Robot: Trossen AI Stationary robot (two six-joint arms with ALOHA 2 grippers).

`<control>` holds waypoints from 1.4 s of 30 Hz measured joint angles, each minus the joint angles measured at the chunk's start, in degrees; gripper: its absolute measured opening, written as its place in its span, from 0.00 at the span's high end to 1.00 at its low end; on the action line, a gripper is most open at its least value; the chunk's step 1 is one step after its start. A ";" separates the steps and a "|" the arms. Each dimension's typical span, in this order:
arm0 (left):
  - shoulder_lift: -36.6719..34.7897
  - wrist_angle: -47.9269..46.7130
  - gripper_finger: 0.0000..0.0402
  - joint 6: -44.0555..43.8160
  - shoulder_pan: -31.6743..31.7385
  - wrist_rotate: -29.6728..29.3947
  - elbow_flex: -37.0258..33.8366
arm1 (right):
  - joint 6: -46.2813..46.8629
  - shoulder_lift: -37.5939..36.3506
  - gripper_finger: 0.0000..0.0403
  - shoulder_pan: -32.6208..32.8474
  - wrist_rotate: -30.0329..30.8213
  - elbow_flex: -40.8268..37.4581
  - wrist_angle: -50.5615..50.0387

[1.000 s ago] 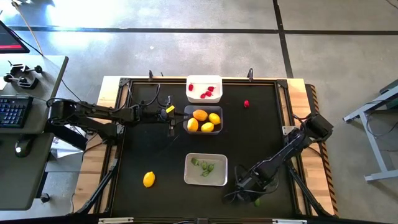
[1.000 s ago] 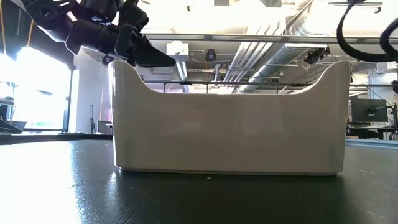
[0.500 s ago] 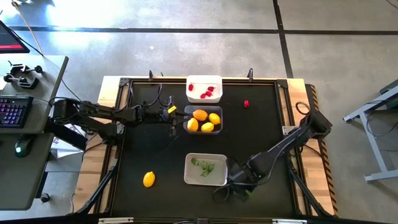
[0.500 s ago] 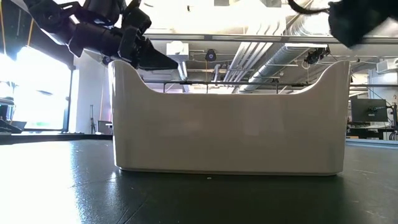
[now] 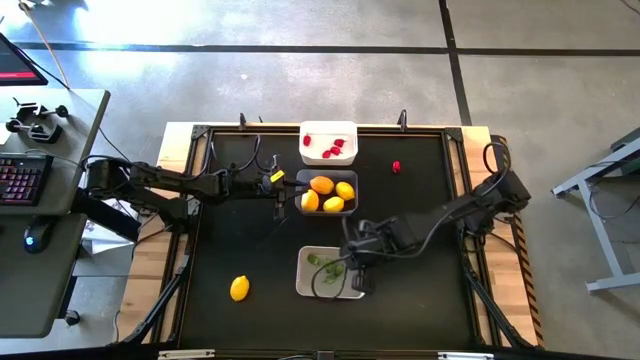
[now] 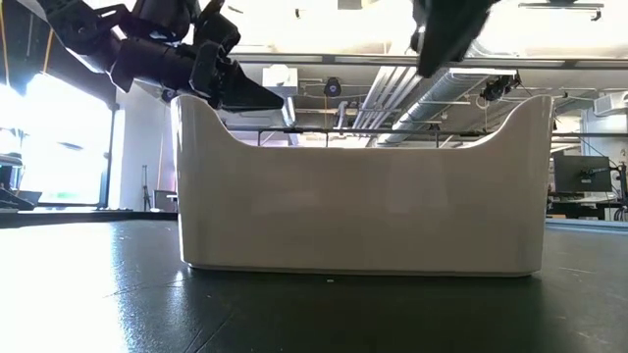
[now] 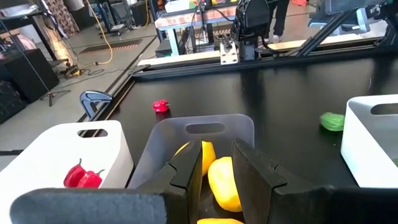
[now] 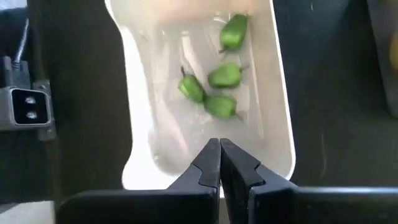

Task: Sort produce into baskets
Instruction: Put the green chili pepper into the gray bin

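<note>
a black mat covers my table (image 5: 420, 215). nearest, one stray lemon (image 5: 239, 288). my right gripper (image 8: 219, 163) hangs over the pale tray (image 5: 352, 252), fingers pressed together on nothing, four green pieces (image 8: 224, 76) below. my left gripper (image 7: 216, 163), slightly parted, empty, waits at the middle tray (image 5: 351, 176) with four lemons (image 5: 322, 185). farthest, white tray (image 5: 345, 128), three red pieces (image 5: 329, 151), one loose red piece (image 5: 396, 167).

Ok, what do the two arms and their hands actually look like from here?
Both arms are dark, near-black, jointed tubes with loose black cables looping alongside. The left hand carries a small yellow marking near its wrist; its fingers are flat, angular black blades. The right hand has the same black, tapered fingers.
</note>
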 joint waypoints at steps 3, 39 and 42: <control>0.00 0.00 0.82 -0.04 0.00 0.00 0.00 | -3.16 0.04 1.00 -0.95 0.02 -1.05 1.52; -0.02 -1.64 0.82 -0.52 -0.02 0.02 0.00 | -1.55 -19.51 0.64 1.80 8.56 -45.36 31.85; -0.02 -2.15 0.82 -1.13 -0.02 0.02 0.00 | -6.15 -17.15 0.55 1.74 8.56 -45.34 32.67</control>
